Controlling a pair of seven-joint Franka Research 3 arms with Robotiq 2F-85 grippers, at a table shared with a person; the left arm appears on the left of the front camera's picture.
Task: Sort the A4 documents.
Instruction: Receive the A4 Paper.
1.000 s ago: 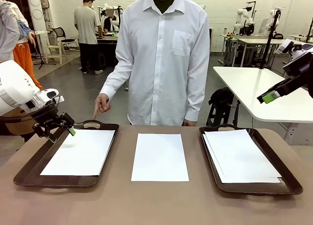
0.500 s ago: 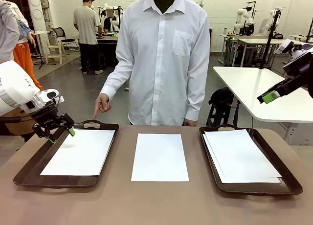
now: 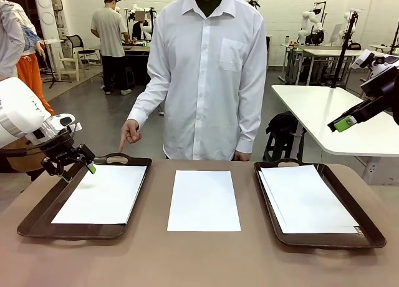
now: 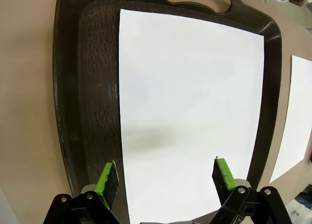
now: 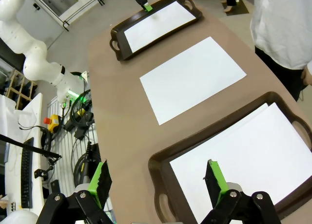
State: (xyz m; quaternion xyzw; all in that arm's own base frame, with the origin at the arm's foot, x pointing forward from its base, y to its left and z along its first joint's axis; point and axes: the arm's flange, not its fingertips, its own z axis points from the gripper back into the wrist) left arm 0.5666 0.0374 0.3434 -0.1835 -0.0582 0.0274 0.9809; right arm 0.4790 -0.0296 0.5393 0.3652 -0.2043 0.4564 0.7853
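A single white sheet is lying flat on the bare brown table, and everything else is sitting around it. To its left, the left tray, dark brown with a handle at each end, is carrying another white sheet that is lying flat inside the rim. To its right, the right tray is holding a small stack of white sheets, their edges slightly fanned along the side facing the middle sheet.

The left gripper is hovering over the far left corner of the left tray, well to the left of the middle sheet, its jaws spread wide and grasping nothing. From the left wrist camera, its green pads are standing apart over the paper in the tray, one pad above the sheet's edge and the other above the white surface, with a faint shadow falling between them.

The right gripper is hanging high and far to the right of the middle sheet, above and beyond the right tray, and it is also released and empty; its wrist camera is looking down past spread fingers at the stack in the right tray.

A person in a white shirt is standing at the far edge of the table directly behind the middle sheet, one hand pointing a finger down toward the far handle of the left tray
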